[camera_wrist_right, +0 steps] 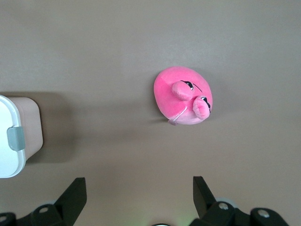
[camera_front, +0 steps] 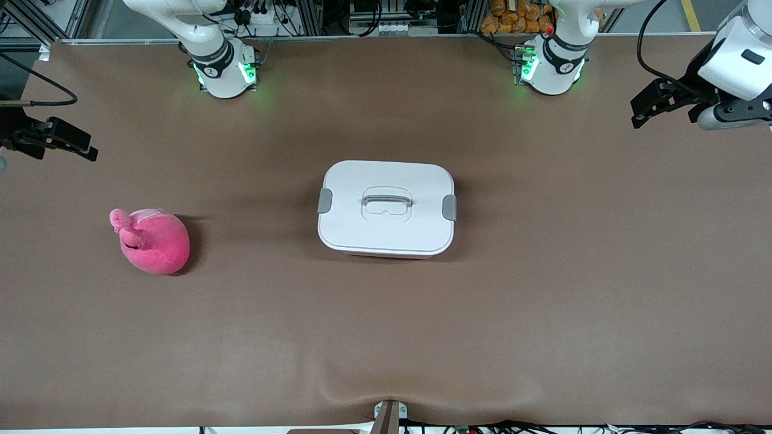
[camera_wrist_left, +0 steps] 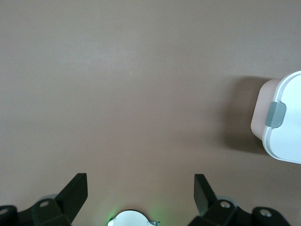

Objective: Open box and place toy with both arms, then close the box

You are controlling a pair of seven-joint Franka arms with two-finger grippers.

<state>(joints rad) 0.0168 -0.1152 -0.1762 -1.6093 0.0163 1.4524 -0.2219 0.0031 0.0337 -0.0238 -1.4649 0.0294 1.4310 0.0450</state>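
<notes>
The box [camera_front: 386, 208] stands at the table's middle, its white lid on, with a grey clip [camera_front: 324, 201] at each short side and a recessed handle [camera_front: 386, 200] in the centre. The pink plush toy [camera_front: 154, 240] lies toward the right arm's end, a little nearer the front camera than the box. My left gripper [camera_front: 648, 108] hangs open and empty over bare table at the left arm's end. My right gripper [camera_front: 69, 143] hangs open and empty over the right arm's end. The left wrist view shows the left gripper [camera_wrist_left: 140, 181] and the box's end [camera_wrist_left: 287, 127]. The right wrist view shows the right gripper [camera_wrist_right: 139, 184], the toy [camera_wrist_right: 183, 96] and the box's other end [camera_wrist_right: 14, 136].
Brown mat [camera_front: 543, 301] covers the table. The two arm bases [camera_front: 223, 69] [camera_front: 552, 66] stand along the back edge. A small bracket [camera_front: 389, 416] sits at the front edge. Cables and orange items [camera_front: 512, 18] lie off the table at the back.
</notes>
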